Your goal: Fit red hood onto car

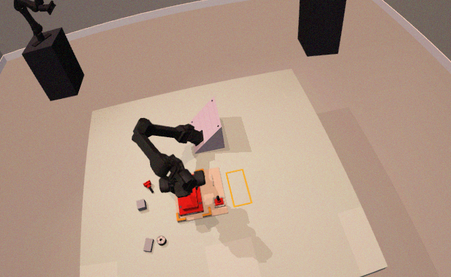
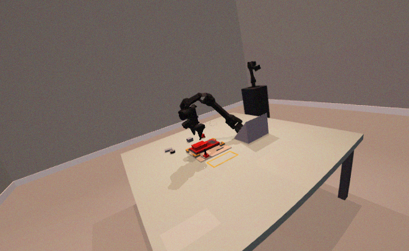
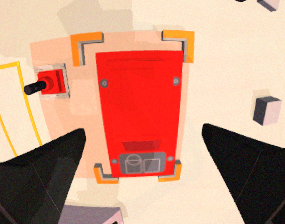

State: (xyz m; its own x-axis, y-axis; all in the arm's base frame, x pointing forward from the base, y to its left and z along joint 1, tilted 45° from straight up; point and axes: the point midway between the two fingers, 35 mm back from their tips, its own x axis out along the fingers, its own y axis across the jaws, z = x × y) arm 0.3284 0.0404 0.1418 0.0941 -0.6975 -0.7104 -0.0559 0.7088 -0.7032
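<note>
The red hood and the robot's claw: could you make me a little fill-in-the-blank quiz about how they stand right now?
1. The red hood sits on the car inside the orange-cornered ____.
2. The gripper holds ____.
3. The gripper's fingers stand wide ____.
4. The yellow outline on the table is shaped like a ____.

Missing words: jig; nothing; open; rectangle

A plain red hood (image 3: 141, 99) is seen on a peach jig (image 3: 52, 50) with orange corner brackets (image 3: 85, 44). A yellow outline (image 1: 239, 187) is marked on the cream surface (image 1: 288, 172). The end effector (image 2: 196, 130) is coloured black.
</note>
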